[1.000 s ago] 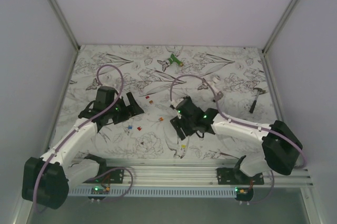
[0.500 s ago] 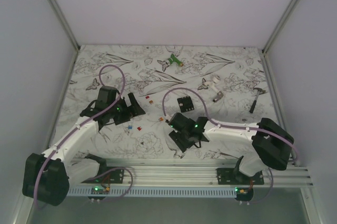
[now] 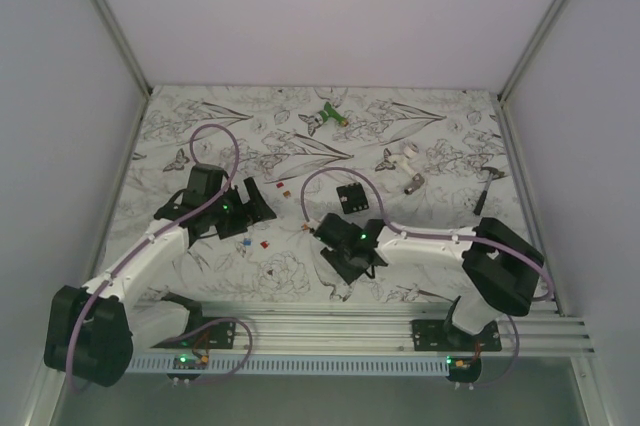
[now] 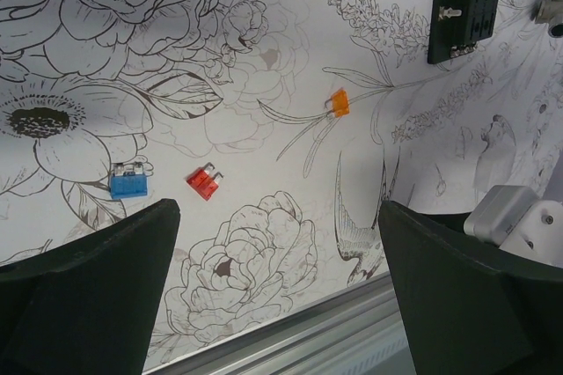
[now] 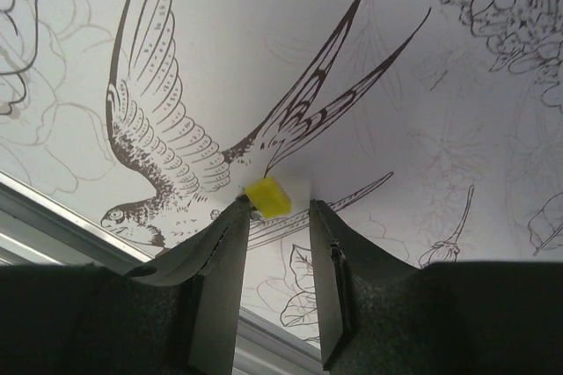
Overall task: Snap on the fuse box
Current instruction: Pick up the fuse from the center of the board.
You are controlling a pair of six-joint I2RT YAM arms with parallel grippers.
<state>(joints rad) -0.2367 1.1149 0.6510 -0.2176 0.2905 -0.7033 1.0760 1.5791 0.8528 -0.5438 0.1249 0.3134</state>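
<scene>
The right hand (image 5: 279, 208) has come down, slightly open, a yellow fuse (image 5: 267, 196) at its tips; left hand (image 4: 277, 216) gapes empty.

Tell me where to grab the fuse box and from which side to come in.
Take the fuse box across its two long side walls, coming down from above. It lies flat, face up on the table with open space along both long sides, so those straight parallel walls are free; its low profile likely offers little to a sideways approach.
</scene>
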